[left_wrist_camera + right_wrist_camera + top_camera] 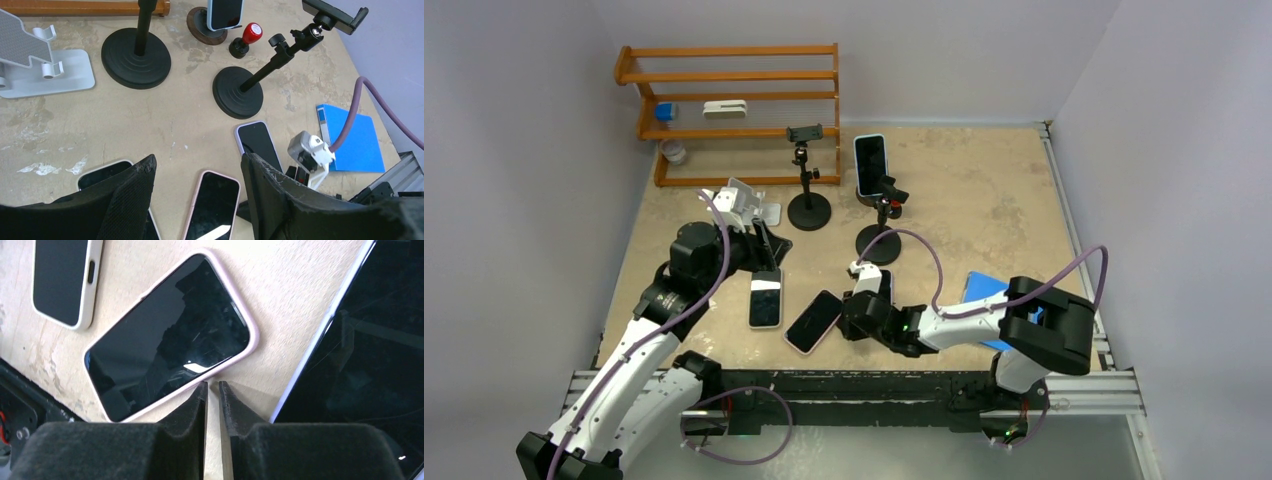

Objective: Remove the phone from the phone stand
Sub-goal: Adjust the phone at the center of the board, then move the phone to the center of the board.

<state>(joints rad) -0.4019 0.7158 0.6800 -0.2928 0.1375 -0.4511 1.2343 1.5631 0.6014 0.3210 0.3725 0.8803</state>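
As wrist shows, right pincer (213, 386) closed.

White phone (100, 174) partly behind left fingers (131, 200)

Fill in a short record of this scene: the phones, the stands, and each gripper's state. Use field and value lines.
phone in stand: upright phone on brown round stand
phones lying flat: white-cased phone, pink-cased phone, lilac-cased phone
empty stands: left clamp stand, right clamp stand, silver stand
left gripper: open, empty, over the flat phones
right gripper: shut, empty, beside pink-cased phone
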